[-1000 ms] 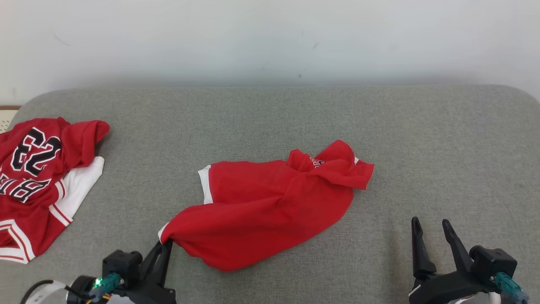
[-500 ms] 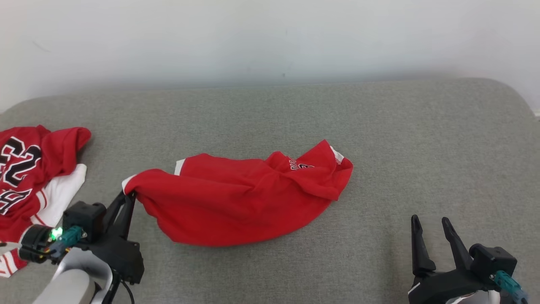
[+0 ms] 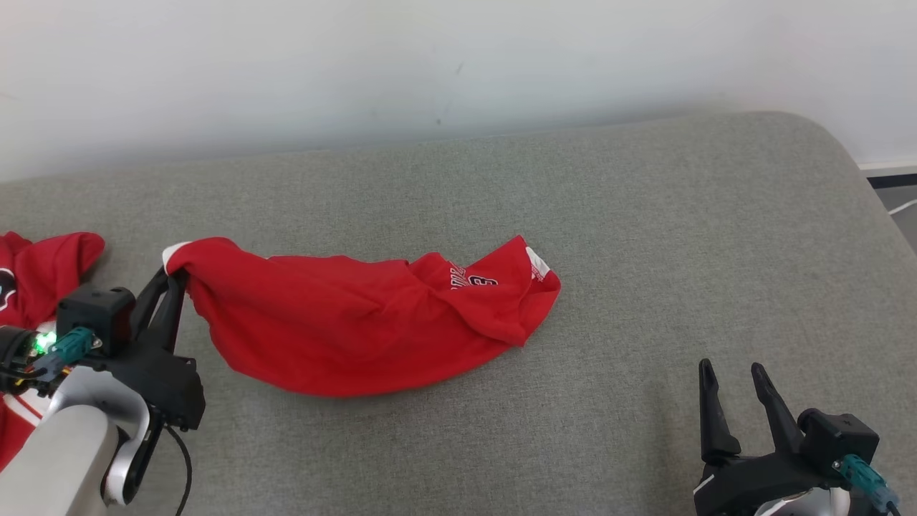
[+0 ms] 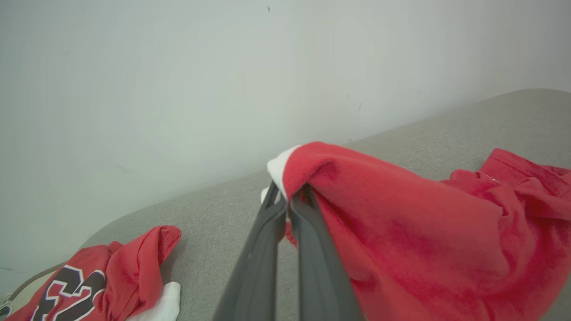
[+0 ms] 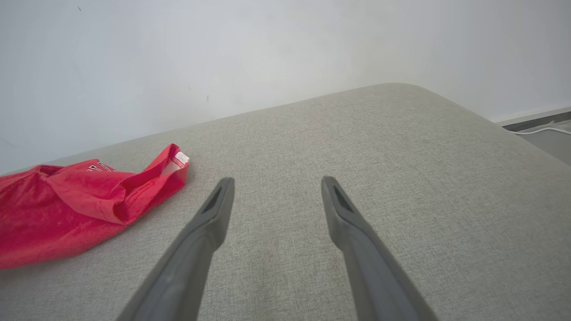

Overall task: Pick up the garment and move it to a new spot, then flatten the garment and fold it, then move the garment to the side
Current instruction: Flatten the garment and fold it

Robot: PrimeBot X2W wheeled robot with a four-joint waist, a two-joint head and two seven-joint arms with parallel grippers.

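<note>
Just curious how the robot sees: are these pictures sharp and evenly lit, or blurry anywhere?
Head view: soft, even light, no glare, a faint shadow under the red garment. Left wrist view: tilted horizon, the left gripper's fingers slightly soft up close. Right wrist view: evenly lit, the right gripper's fingers loom large.

A grey fabric-covered worktop [image 3: 645, 215] with a rounded far right corner spans the scene, and a plain pale wall [image 3: 458, 57] with a few small dark specks rises behind its far edge. The light is soft and even, casting only faint shadows. Beyond the worktop's right edge, a dark skirting strip [image 3: 892, 179] meets a grey floor [image 5: 552, 143], where a white cable [image 5: 542, 130] lies.
</note>
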